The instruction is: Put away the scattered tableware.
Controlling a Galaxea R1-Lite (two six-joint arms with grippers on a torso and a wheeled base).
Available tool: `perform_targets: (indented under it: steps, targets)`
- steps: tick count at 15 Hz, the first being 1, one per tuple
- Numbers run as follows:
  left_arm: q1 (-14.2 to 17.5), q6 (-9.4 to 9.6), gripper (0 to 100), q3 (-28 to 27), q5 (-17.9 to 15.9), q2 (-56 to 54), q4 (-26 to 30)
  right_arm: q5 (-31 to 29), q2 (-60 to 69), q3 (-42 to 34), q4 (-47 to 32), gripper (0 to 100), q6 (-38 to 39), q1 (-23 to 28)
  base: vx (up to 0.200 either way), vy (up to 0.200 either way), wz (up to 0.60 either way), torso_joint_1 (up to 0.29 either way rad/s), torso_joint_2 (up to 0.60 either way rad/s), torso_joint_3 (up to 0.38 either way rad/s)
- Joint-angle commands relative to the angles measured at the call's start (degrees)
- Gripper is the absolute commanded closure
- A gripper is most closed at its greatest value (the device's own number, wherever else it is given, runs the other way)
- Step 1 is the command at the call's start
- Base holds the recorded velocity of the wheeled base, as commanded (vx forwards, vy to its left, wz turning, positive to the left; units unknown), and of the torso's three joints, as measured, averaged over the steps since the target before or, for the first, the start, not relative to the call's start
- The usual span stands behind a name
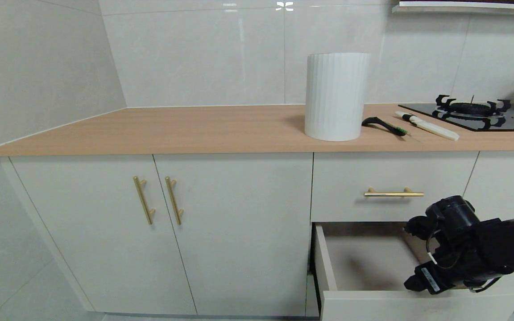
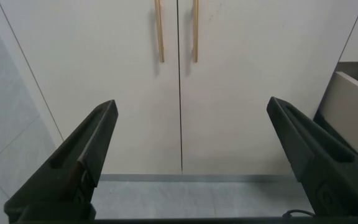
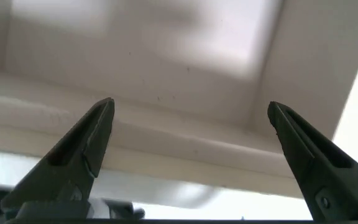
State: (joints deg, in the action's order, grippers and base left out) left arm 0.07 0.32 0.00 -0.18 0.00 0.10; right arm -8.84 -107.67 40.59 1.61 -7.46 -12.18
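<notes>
Bright, even overhead light is flooding the scene, glaring as a small hotspot on the far wall tiles (image 1: 285,6). The white canister (image 1: 336,96) is casting a soft shadow leftward onto the countertop (image 1: 194,129). Inside the open drawer (image 1: 364,263) it is looking dimmer.

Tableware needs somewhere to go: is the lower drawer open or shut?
Open: the lower drawer stands pulled out, its inner floor showing, under the shut upper drawer.

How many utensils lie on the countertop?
2. A black-handled tool lies right of the white canister; a white knife lies between it and the hob. The canister may hide more.
</notes>
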Motion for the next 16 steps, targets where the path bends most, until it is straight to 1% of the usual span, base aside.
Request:
perform_targets:
  steps: [1,3,7,8,10,13,14,16]
  targets:
    - [0.0,0.03,0,0.0,0.0,0.0,0.0,-0.2,1.1,-0.1,-1.3,0,-0.4,-1.1,0.0,0.0,0.0,0.0,0.0,0.0]
    - [0.0,-0.05,0,0.0,0.0,0.0,0.0,-0.4,2.0,-0.3,-4.2,0,-1.2,-2.3,0.0,0.0,0.0,0.0,0.0,0.0]
    - [0.0,0.03,0,0.0,0.0,0.0,0.0,-0.4,6.1,-0.3,-16.0,0,-4.1,-5.5,0.0,0.0,0.0,0.0,0.0,0.0]
    - [0.0,0.03,0,0.0,0.0,0.0,0.0,-0.4,6.5,-0.2,-20.3,0,-4.6,-6.7,0.0,0.0,0.0,0.0,0.0,0.0]
    - [0.0,-0.05,0,0.0,0.0,0.0,0.0,-0.4,6.9,-0.2,-21.2,0,-4.8,-7.6,0.0,0.0,0.0,0.0,0.0,0.0]
    - [0.0,-0.05,0,0.0,0.0,0.0,0.0,-0.4,7.0,1.9,-20.2,0,-4.1,-6.8,0.0,0.0,0.0,0.0,0.0,0.0]
    - [0.0,0.03,0,0.0,0.0,0.0,0.0,-0.3,7.7,3.3,-20.2,0,-2.6,-5.6,0.0,0.0,0.0,0.0,0.0,0.0]
    - [0.0,0.03,0,0.0,0.0,0.0,0.0,0.0,8.4,6.0,-20.0,0,1.7,-5.2,0.0,0.0,0.0,0.0,0.0,0.0]
